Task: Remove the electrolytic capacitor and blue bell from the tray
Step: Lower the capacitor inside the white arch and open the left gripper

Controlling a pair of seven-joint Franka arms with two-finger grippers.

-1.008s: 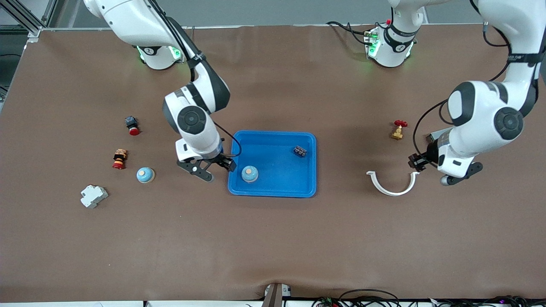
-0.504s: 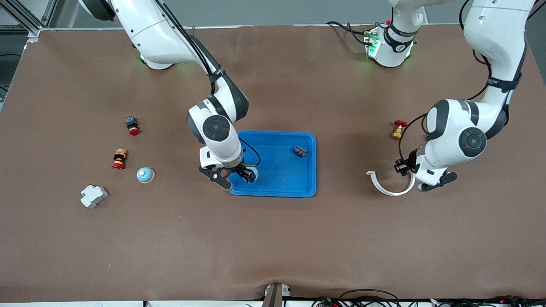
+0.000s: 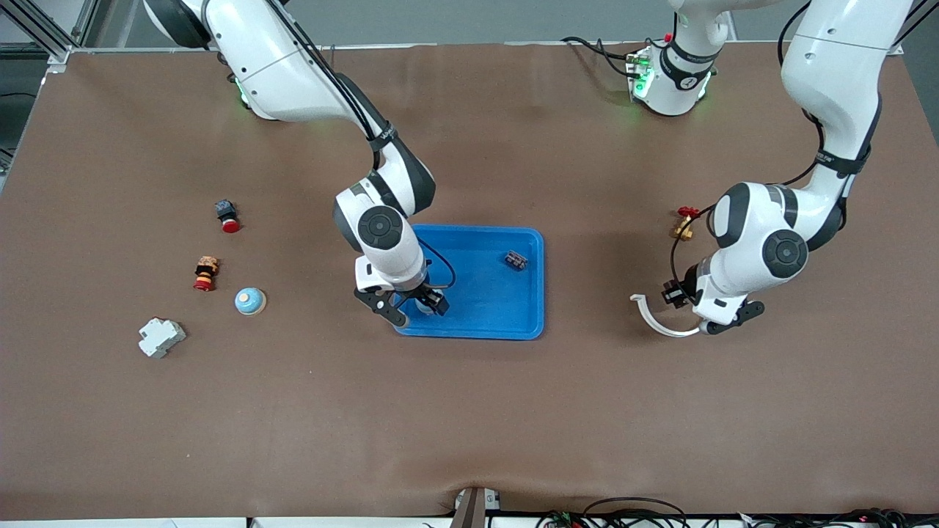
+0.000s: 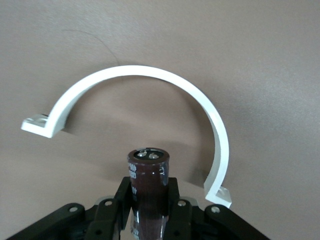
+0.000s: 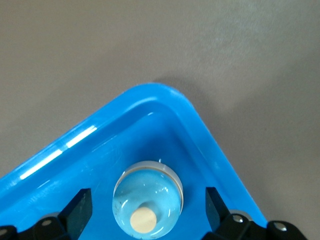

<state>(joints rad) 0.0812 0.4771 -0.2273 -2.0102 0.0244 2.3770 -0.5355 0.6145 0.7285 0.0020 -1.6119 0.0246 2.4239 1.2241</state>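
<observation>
Fingers of the right gripper (image 5: 145,210) are standing spread wide, one on each side of the blue bell (image 5: 148,201), which is sitting directly between them with its pale knob facing up; being round, it is offering no long axis to line up with. The bell is resting in the corner of the tray (image 3: 513,323) that lies nearest the front camera at the right arm's end, so the raised rim is curving close around it and leaving little room for the fingers on that side. The closing move is likely turning on the fingers sinking low enough to catch the dome's base rather than slipping off its smooth top. The left gripper (image 4: 150,210) is pinching the electrolytic capacitor (image 4: 148,172) upright, over the brown table (image 3: 469,411) beside a white curved clamp (image 4: 150,95), well apart from the tray, so that part is already out. A small dark component (image 3: 516,259) is lying in the tray toward the left arm's end. A second blue bell (image 3: 250,301) is sitting on the table toward the right arm's end.
</observation>
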